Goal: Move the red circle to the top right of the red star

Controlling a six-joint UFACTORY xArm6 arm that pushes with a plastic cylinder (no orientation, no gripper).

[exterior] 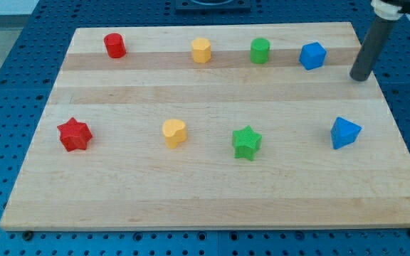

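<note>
Red circle [114, 45] top left, red star [75, 135] below

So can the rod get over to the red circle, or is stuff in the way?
Probably yes. My tip is at the view's right edge; the red circle sits far left in the same top row. The blue cube, green and yellow blocks lie between, but bare board below them leaves room.
</note>
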